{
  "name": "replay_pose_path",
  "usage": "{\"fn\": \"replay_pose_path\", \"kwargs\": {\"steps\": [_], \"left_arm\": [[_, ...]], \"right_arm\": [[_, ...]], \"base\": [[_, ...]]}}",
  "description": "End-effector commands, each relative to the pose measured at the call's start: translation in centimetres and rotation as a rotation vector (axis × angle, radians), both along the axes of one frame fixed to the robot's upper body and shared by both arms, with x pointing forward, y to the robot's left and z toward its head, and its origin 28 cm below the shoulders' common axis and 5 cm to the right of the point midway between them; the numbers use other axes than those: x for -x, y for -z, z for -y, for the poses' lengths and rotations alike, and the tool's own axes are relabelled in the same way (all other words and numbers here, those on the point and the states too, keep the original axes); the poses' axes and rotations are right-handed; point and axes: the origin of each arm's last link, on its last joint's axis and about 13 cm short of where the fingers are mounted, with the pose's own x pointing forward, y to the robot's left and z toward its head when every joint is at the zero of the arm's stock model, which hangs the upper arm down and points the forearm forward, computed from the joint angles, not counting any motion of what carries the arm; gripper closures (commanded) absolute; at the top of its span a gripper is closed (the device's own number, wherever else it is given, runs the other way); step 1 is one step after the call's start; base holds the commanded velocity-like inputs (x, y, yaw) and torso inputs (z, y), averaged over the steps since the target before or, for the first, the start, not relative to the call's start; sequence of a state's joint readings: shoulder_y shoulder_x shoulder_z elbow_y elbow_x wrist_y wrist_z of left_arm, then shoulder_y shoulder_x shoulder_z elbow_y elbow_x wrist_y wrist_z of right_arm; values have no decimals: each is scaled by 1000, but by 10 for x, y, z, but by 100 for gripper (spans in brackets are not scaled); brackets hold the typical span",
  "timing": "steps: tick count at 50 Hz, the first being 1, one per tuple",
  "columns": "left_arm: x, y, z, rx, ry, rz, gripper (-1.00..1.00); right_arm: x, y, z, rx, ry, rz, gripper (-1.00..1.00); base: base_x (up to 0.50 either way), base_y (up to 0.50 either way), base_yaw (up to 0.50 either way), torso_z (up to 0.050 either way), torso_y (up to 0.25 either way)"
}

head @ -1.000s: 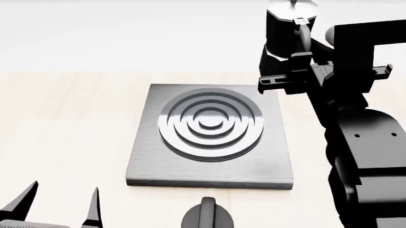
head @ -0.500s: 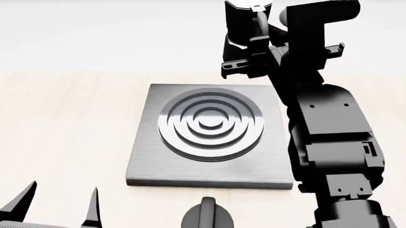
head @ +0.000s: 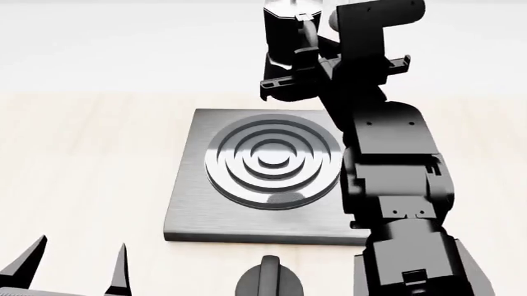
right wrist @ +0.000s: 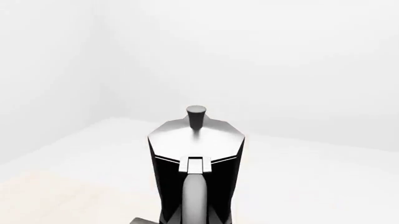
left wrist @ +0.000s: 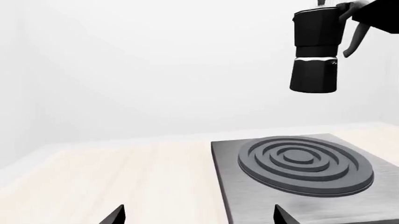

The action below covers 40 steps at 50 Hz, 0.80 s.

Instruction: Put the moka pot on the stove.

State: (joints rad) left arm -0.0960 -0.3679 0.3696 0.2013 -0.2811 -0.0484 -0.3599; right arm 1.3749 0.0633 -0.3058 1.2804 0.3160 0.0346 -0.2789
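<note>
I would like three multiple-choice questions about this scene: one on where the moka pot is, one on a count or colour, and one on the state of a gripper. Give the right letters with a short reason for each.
1. Where is the moka pot?
A. standing on the burner
B. held in the air above the stove
C. lying on the wooden table

2. How many burners does the stove have?
A. one
B. two
C. four

3. What is the state of the left gripper?
A. shut on the moka pot
B. shut on the knob
C. open, holding nothing

Answers: 1 B, the left wrist view shows clear space under the pot. 2 A, only one set of concentric rings is there. 3 C, its fingers stand apart with nothing between them.
</note>
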Motion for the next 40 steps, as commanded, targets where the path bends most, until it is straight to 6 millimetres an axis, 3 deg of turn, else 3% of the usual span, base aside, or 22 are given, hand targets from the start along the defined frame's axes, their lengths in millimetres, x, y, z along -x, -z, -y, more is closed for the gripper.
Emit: {"fn": "replay_pose_path", "kwargs": {"steps": [1, 40], "left_arm": [[0, 0, 0, -1, -2, -1, -100], [0, 0, -2, 2, -10, -3, -100]], "right_arm": [[-1, -4, -12, -19, -18, 1, 100], [5, 29, -23, 5, -23, -125, 100]], "base": [[0, 0, 0, 15, 0], [0, 0, 0, 0, 1]]}}
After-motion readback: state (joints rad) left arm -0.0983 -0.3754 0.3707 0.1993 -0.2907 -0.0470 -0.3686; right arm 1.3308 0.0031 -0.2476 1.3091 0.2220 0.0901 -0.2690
